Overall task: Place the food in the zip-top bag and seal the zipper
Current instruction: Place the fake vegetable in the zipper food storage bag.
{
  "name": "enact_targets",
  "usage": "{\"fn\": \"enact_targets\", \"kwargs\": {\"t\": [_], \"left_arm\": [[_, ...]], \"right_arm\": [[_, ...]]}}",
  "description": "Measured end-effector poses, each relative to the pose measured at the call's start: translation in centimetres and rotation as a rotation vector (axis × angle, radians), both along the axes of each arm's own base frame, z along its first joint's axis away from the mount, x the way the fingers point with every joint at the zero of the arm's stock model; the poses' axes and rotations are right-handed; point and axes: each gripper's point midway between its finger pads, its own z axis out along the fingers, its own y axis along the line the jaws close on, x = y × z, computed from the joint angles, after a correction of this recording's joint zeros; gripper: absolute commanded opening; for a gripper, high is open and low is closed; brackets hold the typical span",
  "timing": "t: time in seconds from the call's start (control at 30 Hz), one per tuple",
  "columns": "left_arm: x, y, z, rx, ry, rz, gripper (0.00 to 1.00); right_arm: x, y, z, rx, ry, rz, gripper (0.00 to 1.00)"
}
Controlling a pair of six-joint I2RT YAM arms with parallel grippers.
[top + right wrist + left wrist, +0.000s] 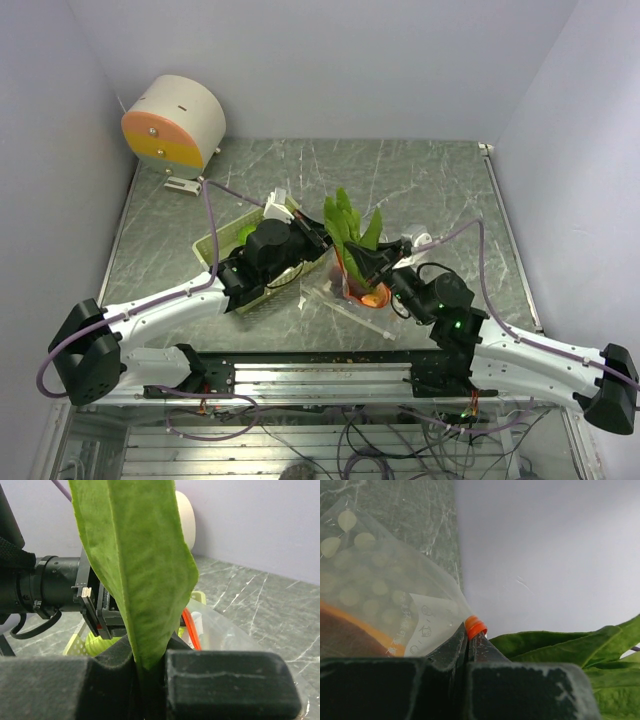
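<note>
Looking from the top camera, I see both arms meeting near the middle of the desk (pixel 440 190). The left arm (pixel 170 300) reaches across the pale-green basket (pixel 207 247), and the right arm (pixel 520 350) comes in from the other side. Between them the clear zip-top bag (pixel 345 305) is held up above the desk. The carrot (pixel 372 294) is at the bag: its orange body shows at the right part of the plastic, and its long green leaves (pixel 345 222) stand up above it. Whether the body is fully inside the bag, I cannot tell from this view.

In the left wrist view the left jaws are pressed together on the edge of the bag, right at its orange zipper strip (pixel 476 626). The plastic spreads away to the left of them, and the leaves lie to the right.

In the right wrist view the right jaws are pinching one leaf near its base. This leaf rises straight up and hides much of the picture. Behind it I see the wrist of the left arm, a bumpy light-green ball (pixel 97 642) in the basket, and the zipper strip as an orange line on the bag.

A cream drum (pixel 175 125) with an orange face sits at the far left corner, well apart from the bag and the basket.
</note>
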Motion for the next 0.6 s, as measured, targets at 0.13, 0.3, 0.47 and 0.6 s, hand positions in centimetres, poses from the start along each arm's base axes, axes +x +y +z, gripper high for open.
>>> {"fn": "enact_targets", "kwargs": {"t": [0.13,0.3,0.47,0.6], "left_arm": [[0.0,0.0,-0.4,0.006,0.006,-0.003,0.07],[-0.1,0.0,-1.1,0.012,0.016,-0.005,0.07],[-0.7,-0.1,-1.9,-0.006,0.035,-0.027,0.07],[-0.5,-0.1,-2.6,-0.002,0.05,-0.022,0.07]], "right_arm": [[0.1,0.4,-0.7,-0.01,0.063,0.006,0.0],[0.3,-0.9,-1.9,0.112,0.176,-0.05,0.0],[0.9,-3.1,-4.1,0.289,0.224,-0.136,0.0],[2.2,-2.4,-5.2,0.256,0.167,-0.19,0.0]]}}
